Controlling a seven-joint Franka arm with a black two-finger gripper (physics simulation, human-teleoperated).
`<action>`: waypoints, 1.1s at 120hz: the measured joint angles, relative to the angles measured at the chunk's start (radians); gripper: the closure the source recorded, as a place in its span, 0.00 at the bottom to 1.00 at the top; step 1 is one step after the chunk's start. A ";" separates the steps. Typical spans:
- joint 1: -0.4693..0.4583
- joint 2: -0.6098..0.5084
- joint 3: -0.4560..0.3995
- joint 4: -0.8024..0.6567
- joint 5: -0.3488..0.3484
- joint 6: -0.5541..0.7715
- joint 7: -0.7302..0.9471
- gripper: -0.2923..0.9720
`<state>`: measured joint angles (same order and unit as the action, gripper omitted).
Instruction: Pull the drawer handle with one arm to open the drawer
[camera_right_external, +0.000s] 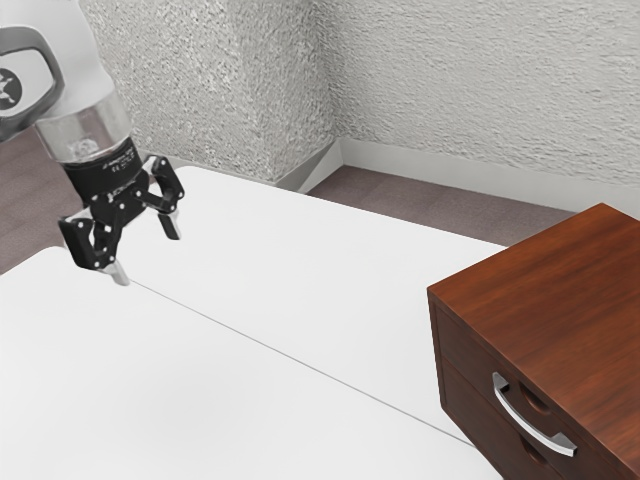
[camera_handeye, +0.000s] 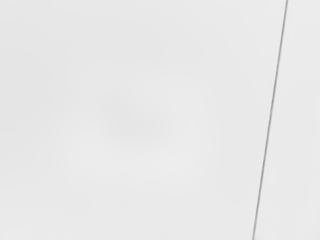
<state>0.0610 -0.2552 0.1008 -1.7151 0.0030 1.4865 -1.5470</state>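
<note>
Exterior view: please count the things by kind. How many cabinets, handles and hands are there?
Cabinet: 1
Handle: 1
Hand: 1
Total: 3

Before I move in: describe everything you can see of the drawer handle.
The drawer handle is a slim, curved silver bar, metal-looking, bowed outward from the front of the dark reddish wooden cabinet at the exterior view's lower right. Its two ends sit on either side of the dark recesses in that front. The front looks flush, not pulled out. Nothing touches the handle; the open gripper hangs over the white table, far toward the view's left.
</note>
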 joint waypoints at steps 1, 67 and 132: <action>0.000 0.000 0.000 -0.002 0.000 0.001 0.000 0.24; -0.705 0.088 0.064 0.061 0.023 0.017 -0.025 0.23; -0.927 0.112 0.181 -0.024 -0.005 0.276 -0.060 0.23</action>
<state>-0.8664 -0.1431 0.2821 -1.7392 -0.0023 1.7625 -1.6075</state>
